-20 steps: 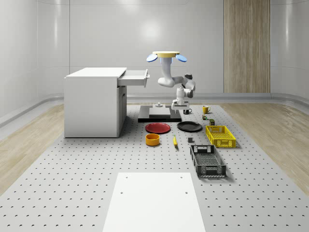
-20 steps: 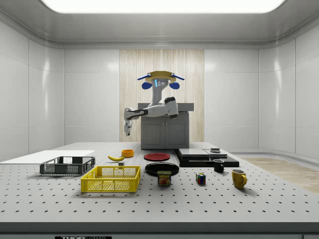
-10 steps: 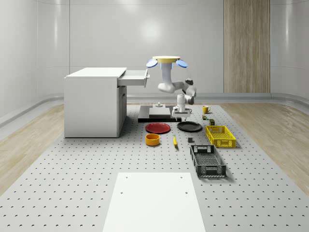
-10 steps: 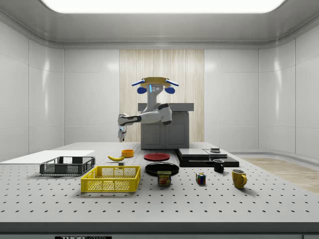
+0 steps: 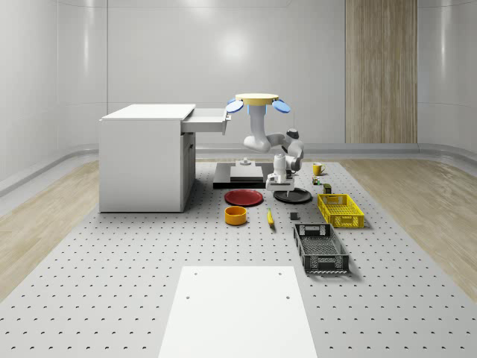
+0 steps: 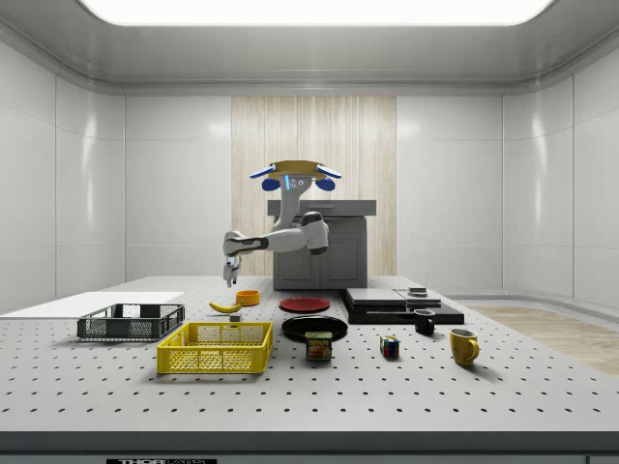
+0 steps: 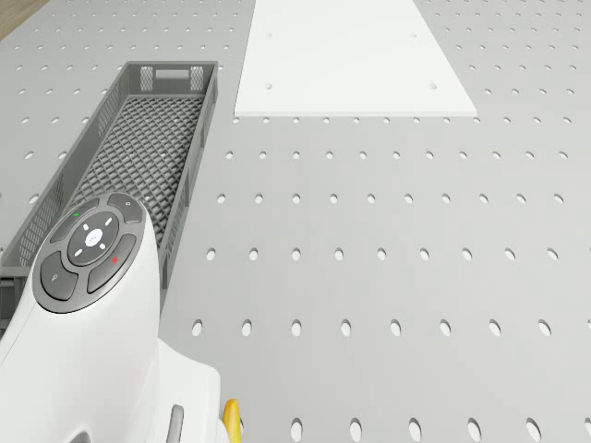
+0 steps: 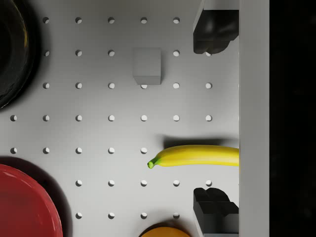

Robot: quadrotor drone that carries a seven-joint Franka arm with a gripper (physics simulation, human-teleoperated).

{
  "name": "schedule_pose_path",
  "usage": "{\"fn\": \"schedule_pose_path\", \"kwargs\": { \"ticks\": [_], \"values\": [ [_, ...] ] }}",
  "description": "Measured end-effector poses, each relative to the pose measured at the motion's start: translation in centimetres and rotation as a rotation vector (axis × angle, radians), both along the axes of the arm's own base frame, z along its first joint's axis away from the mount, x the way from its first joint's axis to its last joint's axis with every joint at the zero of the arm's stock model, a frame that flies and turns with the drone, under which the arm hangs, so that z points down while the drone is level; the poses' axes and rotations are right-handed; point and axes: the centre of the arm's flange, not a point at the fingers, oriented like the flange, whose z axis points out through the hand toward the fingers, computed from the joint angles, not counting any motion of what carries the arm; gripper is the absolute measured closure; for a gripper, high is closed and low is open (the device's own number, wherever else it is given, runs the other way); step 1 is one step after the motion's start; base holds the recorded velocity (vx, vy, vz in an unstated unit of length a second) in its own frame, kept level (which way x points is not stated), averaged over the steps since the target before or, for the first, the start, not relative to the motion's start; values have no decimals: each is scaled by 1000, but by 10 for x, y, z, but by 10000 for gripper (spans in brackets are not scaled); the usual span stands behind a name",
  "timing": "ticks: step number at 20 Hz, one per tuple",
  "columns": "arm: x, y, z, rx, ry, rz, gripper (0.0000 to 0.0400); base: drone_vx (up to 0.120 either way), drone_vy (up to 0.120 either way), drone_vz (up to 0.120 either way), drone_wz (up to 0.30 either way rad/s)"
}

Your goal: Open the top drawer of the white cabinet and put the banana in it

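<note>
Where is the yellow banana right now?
The yellow banana lies flat on the perforated table, between the orange bowl and the small grey block, in front of the red plate in the whole-scene view.

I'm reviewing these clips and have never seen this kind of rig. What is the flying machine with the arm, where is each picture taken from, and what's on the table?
It is a simulated drone carrying a robot arm. One camera overlooks the scene, one watches from the side, one sits on the drone, one on the wrist. The drone hovers near the white cabinet, whose top drawer is already open. The gripper hangs above the banana, its jaws open and holding nothing. On the table also lie a red plate, black plate, orange bowl, yellow basket and grey crate.
</note>
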Motion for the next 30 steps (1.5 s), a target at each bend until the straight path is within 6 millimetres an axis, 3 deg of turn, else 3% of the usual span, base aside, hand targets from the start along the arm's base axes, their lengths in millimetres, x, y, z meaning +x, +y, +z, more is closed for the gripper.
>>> {"fn": "schedule_pose_path", "kwargs": {
  "ticks": [6,10,20,30],
  "values": [
    [0,0,0,0,0,0,0,113,0,-120,0],
    [0,2,0,0,0,0,0,60,0,-20,0],
    [0,40,1,0,0,0,0,0,0,0,0],
    [0,58,34,0,0,0,0,0,0,0,0]
  ]
}}
